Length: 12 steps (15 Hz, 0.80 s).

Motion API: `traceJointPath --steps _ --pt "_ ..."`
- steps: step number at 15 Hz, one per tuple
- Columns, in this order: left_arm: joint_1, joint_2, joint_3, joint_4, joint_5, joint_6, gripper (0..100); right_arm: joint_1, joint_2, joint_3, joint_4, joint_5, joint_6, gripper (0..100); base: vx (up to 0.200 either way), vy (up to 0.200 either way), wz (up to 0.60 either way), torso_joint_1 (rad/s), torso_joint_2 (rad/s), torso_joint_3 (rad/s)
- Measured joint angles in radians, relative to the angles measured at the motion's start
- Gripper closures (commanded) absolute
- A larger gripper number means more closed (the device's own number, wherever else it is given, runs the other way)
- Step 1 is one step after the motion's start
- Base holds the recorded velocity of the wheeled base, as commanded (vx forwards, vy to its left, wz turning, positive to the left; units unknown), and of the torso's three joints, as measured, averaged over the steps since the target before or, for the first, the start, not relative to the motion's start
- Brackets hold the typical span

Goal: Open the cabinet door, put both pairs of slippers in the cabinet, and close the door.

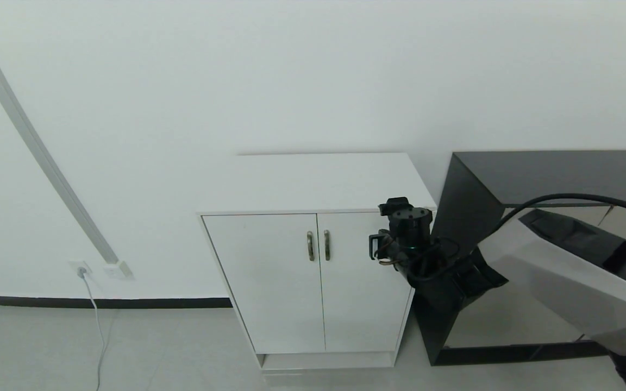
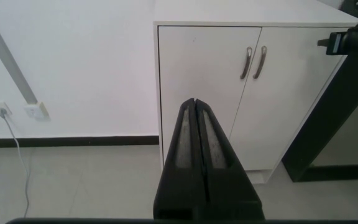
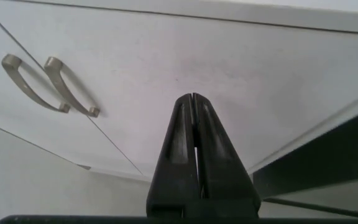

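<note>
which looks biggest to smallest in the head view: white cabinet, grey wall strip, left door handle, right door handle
1. white cabinet
2. grey wall strip, long but thin
3. left door handle and right door handle: these look alike, so I would not rank one over the other

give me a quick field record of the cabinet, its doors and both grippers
cabinet: white, against the wall
doors: left door and right door both shut
handles: two, side by side at the middle seam
right gripper: shut, close to right door, off the handles
left gripper: shut, back from cabinet, pointed at left door
nearby: dark furniture on the right, wall socket on the left
</note>
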Motion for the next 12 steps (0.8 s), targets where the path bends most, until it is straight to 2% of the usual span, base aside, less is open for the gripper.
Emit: traceJointPath --steps 8,12 --pt "0.0 0.0 0.0 0.0 0.0 -0.001 100 -0.033 -0.301 0.432 -0.113 -0.031 -0.005 100 0.0 0.0 0.0 0.0 0.0 0.0" --pt "0.001 0.0 0.0 0.0 0.003 -0.001 100 -0.11 -0.443 0.635 -0.198 -0.036 -0.017 100 0.0 0.0 0.0 0.0 0.0 0.0"
